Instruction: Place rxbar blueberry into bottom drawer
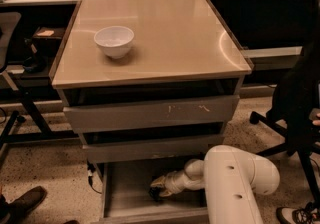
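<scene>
The bottom drawer (125,188) of the grey-brown cabinet is pulled open at the floor. My white arm reaches into it from the right. My gripper (159,187) is low inside the drawer, near its middle. A small dark shape, the rxbar blueberry (155,196), shows right under the gripper's tip, close to the drawer floor. I cannot tell whether it is held or lying there.
A white bowl (114,41) stands on the cabinet top (170,43). The two upper drawers (150,113) are slightly open. An office chair (295,118) stands at the right, table legs (25,113) at the left, and a shoe (22,202) at the bottom left.
</scene>
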